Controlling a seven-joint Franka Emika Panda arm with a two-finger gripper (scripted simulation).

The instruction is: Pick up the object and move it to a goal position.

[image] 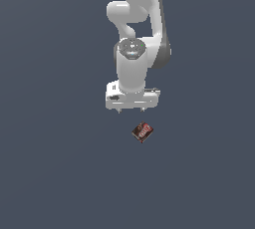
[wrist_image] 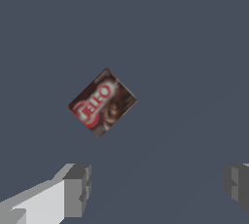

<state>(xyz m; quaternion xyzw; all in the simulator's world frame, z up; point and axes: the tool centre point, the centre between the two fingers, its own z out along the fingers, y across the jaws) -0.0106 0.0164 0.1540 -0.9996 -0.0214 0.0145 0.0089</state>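
Observation:
The object (image: 142, 132) is a small flat dark brown box with a red-and-white label, lying flat on the grey floor, turned at an angle. In the wrist view the box (wrist_image: 102, 102) lies beyond the fingertips, nearer one finger than the other. My gripper (image: 131, 110) hangs from the white arm, pointing down, above the floor and a little toward the exterior view's left of the box. It is open and empty: in the wrist view the gripper (wrist_image: 158, 186) shows its two grey fingertips (wrist_image: 78, 189) wide apart with nothing between them.
A plain dark grey floor (image: 60, 173) fills both views. The white arm's body (image: 133, 34) rises behind the gripper in the exterior view.

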